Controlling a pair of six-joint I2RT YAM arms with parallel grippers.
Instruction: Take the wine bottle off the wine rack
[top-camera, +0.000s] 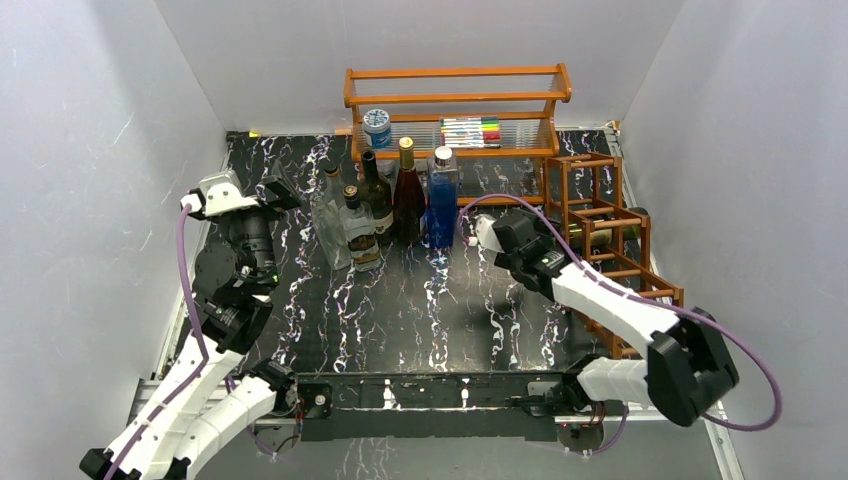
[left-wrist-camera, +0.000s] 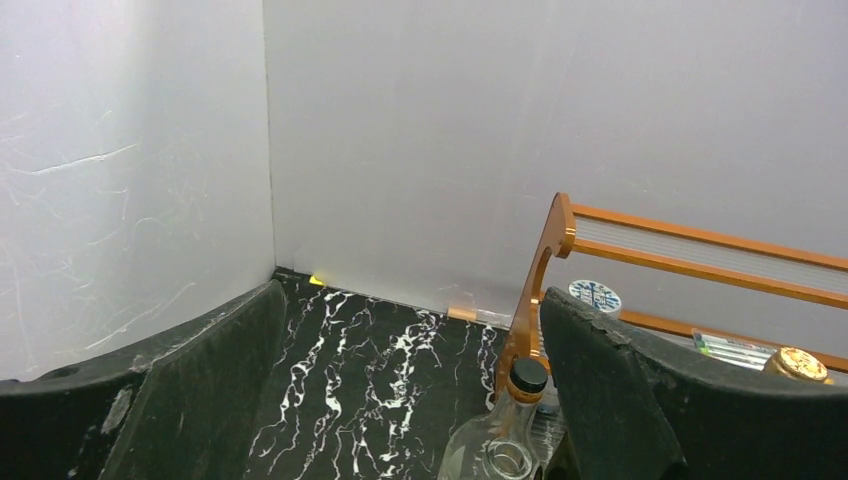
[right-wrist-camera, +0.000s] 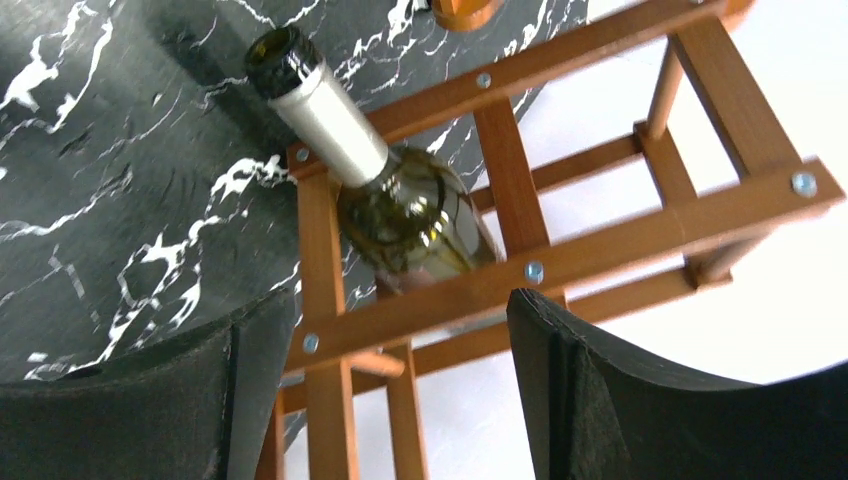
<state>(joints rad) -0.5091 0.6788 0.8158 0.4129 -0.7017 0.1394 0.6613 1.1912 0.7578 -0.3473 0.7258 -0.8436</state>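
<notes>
The scene is enclosed by plain white walls (top-camera: 100, 150) on three sides. The floor of this enclosure is formed by a black tabletop (top-camera: 420, 310) veined with white, on which glare is seen. An orange shelf (top-camera: 455, 100) is set against the back wall, and a cluster of standing bottles (top-camera: 385, 205) is placed just in front of it. The wine rack (top-camera: 612, 213) is stood at the right wall. The wine bottle (right-wrist-camera: 410, 215) is laid on its side in one cell, its neck protruding toward the tabletop. The right gripper (right-wrist-camera: 395, 305) is held spread open just before that cell, nothing being grasped. The left gripper (left-wrist-camera: 405, 300) is spread wide and empty near the back left corner.
</notes>
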